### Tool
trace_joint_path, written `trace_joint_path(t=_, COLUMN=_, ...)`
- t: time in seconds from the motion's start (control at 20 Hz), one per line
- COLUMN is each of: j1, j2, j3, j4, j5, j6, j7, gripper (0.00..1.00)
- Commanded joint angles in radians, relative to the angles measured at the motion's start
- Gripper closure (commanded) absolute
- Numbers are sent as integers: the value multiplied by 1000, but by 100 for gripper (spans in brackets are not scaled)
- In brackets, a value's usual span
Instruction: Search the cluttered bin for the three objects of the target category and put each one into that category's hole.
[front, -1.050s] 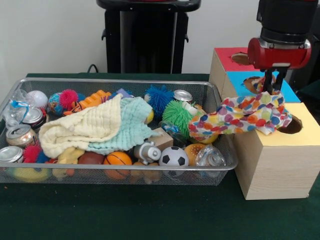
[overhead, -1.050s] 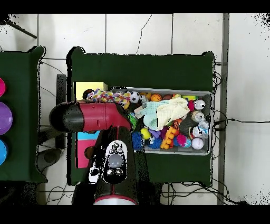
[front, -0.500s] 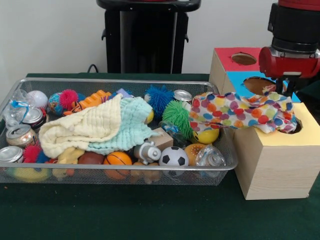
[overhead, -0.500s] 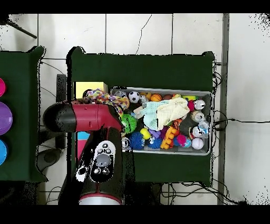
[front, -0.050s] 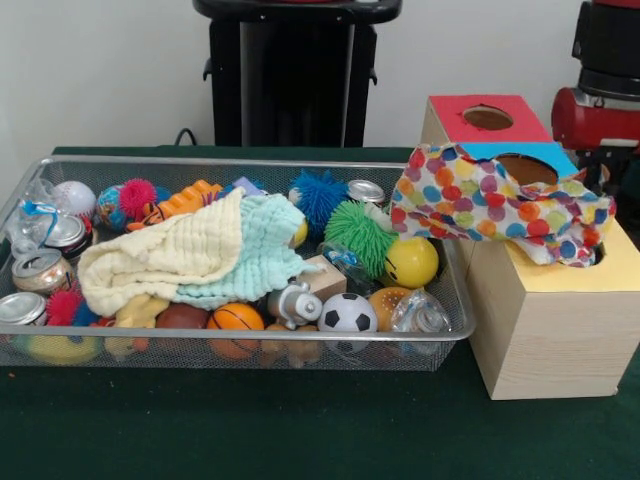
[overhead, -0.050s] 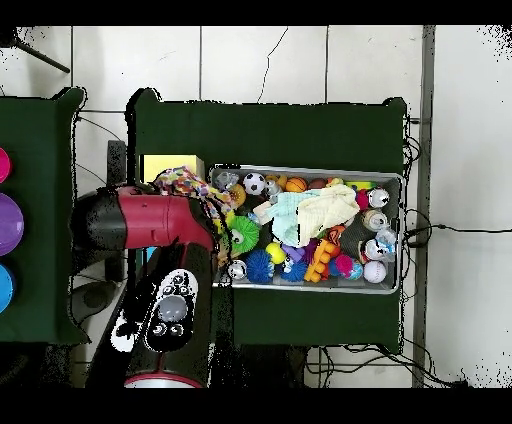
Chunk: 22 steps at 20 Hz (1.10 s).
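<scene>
Polka-dot cloth draped over the yellow box

We see the polka-dot cloth (front, -0.050s: 495, 205) spread at centre right, from the wire bin's (front, -0.050s: 230, 165) corner across the yellow box (front, -0.050s: 545, 320), probably because it belongs in that hole. The tips of the jaws are hidden in the cloth below the red arm (front, -0.050s: 600, 115) at the right edge, so we cannot tell their state, though they are most likely holding the cloth.

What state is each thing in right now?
Polka-dot cloth: draped over the boxes, one end at the yellow hole, other end hanging at the bin's rim.
Yellow-topped box: hole mostly covered.
Blue-topped box: hole partly covered.
Red-topped box: hole clear.
Wire bin: cluttered.
Cream cloth: crumpled, in bin.
Gripper: fingertips hidden.
</scene>
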Motion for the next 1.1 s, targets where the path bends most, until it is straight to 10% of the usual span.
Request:
trace_joint_path(t=0.05, j1=-6, j2=116, j3=-20, j4=-54, j5=36, j6=-84, j7=273, gripper=100)
trace_joint_path(t=1.1, j1=62, j2=276, j3=-135, j4=-90, j5=77, j6=-210, j7=309, gripper=100)
